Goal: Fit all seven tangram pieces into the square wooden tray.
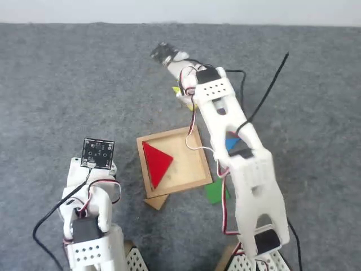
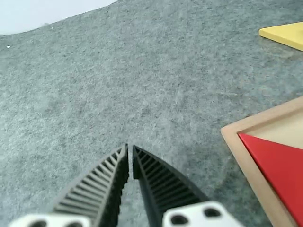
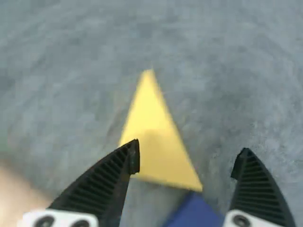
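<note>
Yellow triangle (image 3: 152,137) below right tool (image 3: 188,156)

**TANGRAM: 1 PIECE IN TRAY, 4 SEEN OUTSIDE**

Sq. wooden tray (image 1: 166,134) lies flat, turned slightly askew. Red triangle (image 1: 156,161) flat inside, along left wall. Tan triangle (image 1: 158,201) outside, just beside near-left corner. Green piece (image 1: 215,192) by near-right corner. Blue piece (image 1: 231,142) beside right wall, partly hidden. Yellow triangle (image 3: 156,142) flat beyond tray, next to blue.

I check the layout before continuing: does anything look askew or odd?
Nothing looks damaged. The tray sits slightly turned, and a tan piece lies at its near corner, perhaps partly under it.
</note>
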Tool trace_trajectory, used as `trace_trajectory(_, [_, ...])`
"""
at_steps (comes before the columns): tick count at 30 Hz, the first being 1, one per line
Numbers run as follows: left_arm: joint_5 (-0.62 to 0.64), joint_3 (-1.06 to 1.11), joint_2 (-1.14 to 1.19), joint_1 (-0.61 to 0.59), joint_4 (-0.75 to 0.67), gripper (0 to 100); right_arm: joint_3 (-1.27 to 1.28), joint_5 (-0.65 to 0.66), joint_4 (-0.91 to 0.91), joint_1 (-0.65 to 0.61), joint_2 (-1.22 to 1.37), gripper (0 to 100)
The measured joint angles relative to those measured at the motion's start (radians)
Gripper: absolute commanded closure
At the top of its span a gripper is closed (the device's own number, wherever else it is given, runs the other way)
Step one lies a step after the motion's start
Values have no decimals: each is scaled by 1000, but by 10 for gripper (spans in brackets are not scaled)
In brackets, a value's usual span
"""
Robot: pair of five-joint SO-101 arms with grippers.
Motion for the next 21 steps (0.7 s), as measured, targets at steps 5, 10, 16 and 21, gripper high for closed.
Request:
trace_trajectory(5, [0, 0, 0, 0, 0, 985, -425, -167, 2, 11, 336, 681])
trace_trajectory(10, [0, 0, 0, 0, 0, 985, -758, -180, 123, 15, 539, 682])
trace_trajectory(16, [0, 0, 0, 0, 0, 985, -827, -178, 399, 12, 546, 682])
trace_trajectory(21, [0, 0, 0, 0, 0, 985, -827, -63, 554, 12, 503, 682])
